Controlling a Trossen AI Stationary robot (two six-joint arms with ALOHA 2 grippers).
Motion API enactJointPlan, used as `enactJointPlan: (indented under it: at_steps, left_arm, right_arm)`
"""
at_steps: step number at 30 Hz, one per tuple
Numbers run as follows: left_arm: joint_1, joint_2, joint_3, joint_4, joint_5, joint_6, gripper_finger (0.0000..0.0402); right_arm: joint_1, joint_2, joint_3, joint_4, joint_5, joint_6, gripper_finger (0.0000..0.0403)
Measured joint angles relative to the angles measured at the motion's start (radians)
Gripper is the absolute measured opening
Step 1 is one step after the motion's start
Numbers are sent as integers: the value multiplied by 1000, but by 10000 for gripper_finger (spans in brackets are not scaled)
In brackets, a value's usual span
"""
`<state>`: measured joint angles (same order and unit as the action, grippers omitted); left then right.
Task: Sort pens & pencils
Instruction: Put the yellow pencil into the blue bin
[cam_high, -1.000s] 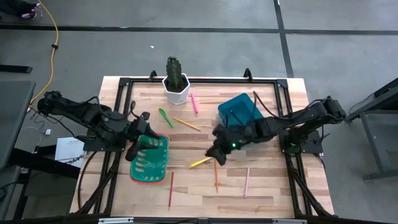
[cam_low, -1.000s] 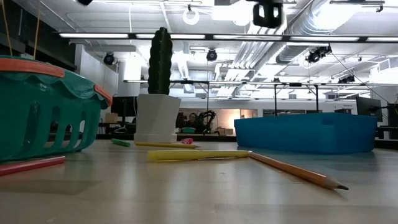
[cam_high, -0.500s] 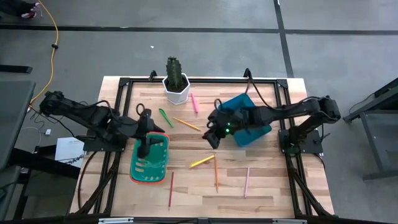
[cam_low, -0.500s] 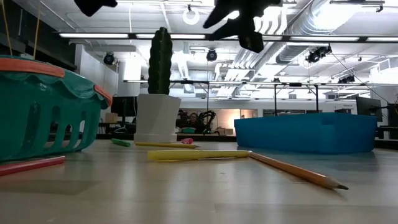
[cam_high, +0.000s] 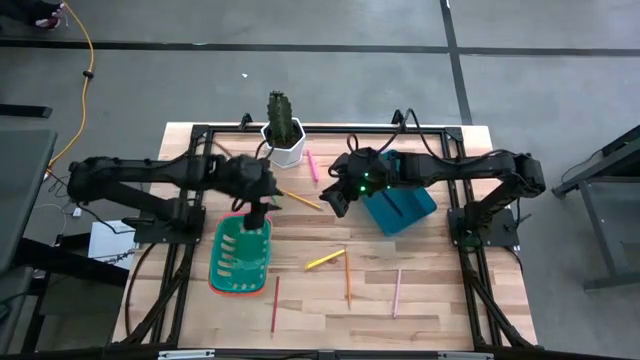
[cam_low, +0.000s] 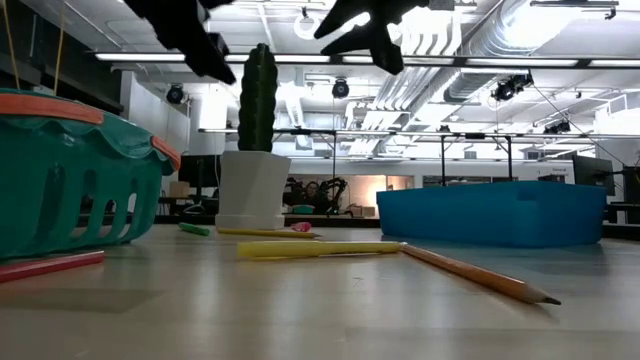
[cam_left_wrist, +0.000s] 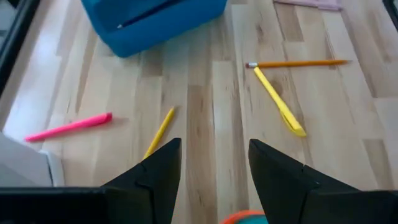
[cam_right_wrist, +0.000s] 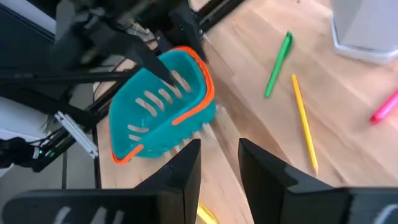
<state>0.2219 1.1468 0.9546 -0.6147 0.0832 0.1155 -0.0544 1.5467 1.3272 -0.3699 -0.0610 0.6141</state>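
Above the far rim of the teal basket (cam_high: 241, 258), left of centre in the high view, the left gripper (cam_high: 254, 210) hangs with its fingers spread and nothing between them; its wrist view shows bare wood in the gap. Half a second ago it sat lower in the frame and further left, over the basket's near edge. Right of it, at the frame's centre, the right gripper (cam_high: 338, 200) hovers beside the blue bin (cam_high: 398, 190), fingers parted and empty. It has drifted up the frame from its earlier spot; a second ago it was down by the yellow pen (cam_high: 322, 261).

On the table nothing has moved. The green pen (cam_high: 266, 189) lies below the potted cactus (cam_high: 283, 128), with the pink pen (cam_high: 312, 165) to the pot's right. A yellow-orange pencil (cam_high: 301, 199) stretches between the two grippers. An orange pencil (cam_high: 347, 277) lies just right of the yellow pen, their upper ends close together. A salmon pencil (cam_high: 397, 292) lies further right, and a dark pencil (cam_high: 275, 304) lies below the basket's corner.

From table height, both grippers appear only as dark shapes cut off by the top edge, so their fingers cannot be read there. The left arm covers part of the green pen from above. What lies inside the basket is hard to make out.
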Motion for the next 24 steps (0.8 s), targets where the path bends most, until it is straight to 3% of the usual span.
enactJointPlan:
  at_steps: [6,11,24]
  left_arm:
    - [141,87,0,37,131,130,175]
    - [212,184,2,46,137,196,175]
    - [230,379,8,79,130,293,175]
  right_arm:
    - [0,0,10,-16,19,-20,99]
    - [1,0,10,-45,39,-32,99]
    - [4,0,10,-63,26,-39,99]
